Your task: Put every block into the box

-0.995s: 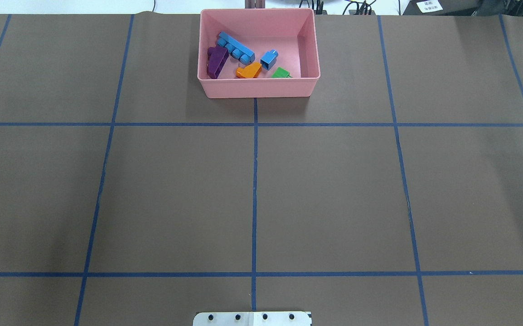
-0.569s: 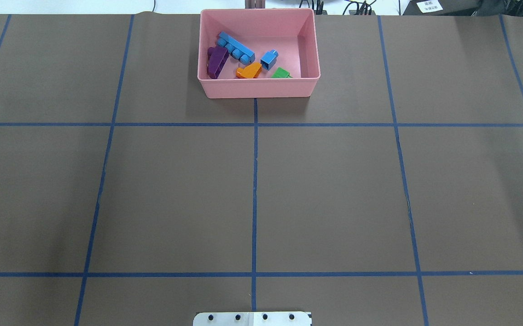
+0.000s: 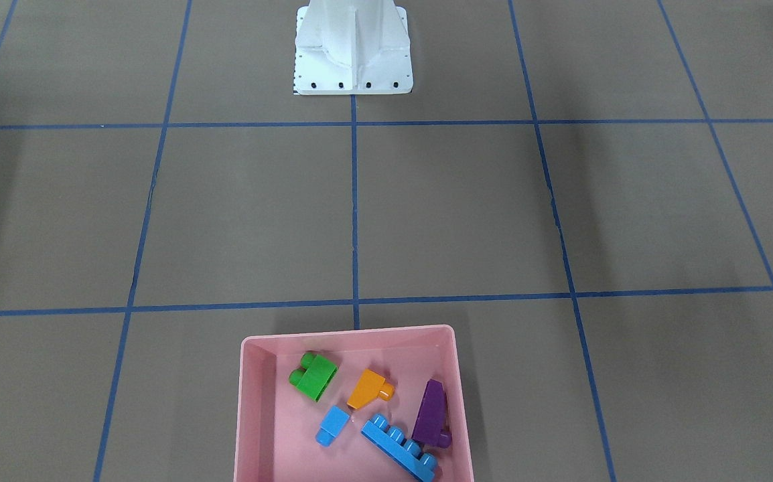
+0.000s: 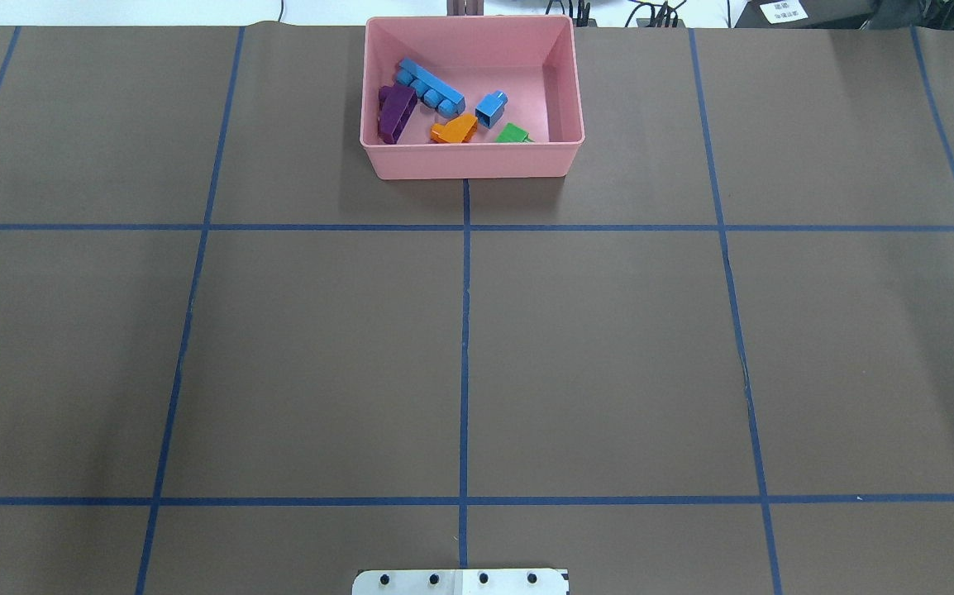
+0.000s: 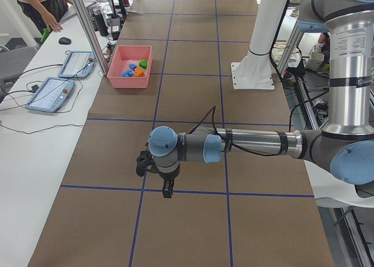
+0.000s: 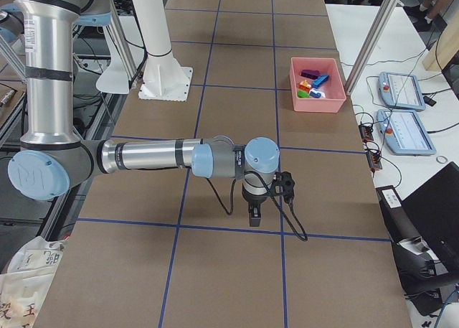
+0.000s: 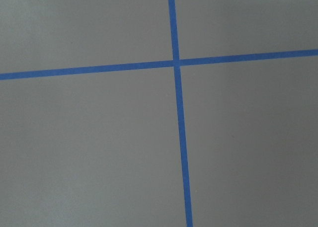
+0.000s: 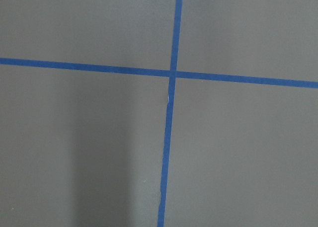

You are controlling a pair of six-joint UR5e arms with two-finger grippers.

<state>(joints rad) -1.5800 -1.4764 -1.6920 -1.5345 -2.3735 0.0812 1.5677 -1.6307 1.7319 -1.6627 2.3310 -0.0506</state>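
The pink box (image 4: 469, 161) stands at the table's far middle edge; it also shows in the front-facing view (image 3: 252, 415). Five blocks lie inside it: the long blue bar (image 4: 430, 86), the purple wedge (image 4: 396, 114), the orange brick (image 4: 454, 130), the small blue cube (image 4: 490, 108) and the green brick (image 4: 511, 134). My left gripper (image 5: 168, 188) hangs low over the table, far from the box; I cannot tell if it is open or shut. My right gripper (image 6: 254, 217) hangs likewise at the other end; I cannot tell its state. Both wrist views show only the mat and tape.
The white robot base (image 3: 353, 50) stands at the near middle edge of the table. Blue tape lines (image 4: 465, 330) grid the brown mat. A side table with tablets (image 5: 49, 94) and a person (image 5: 41, 4) lie beyond the box.
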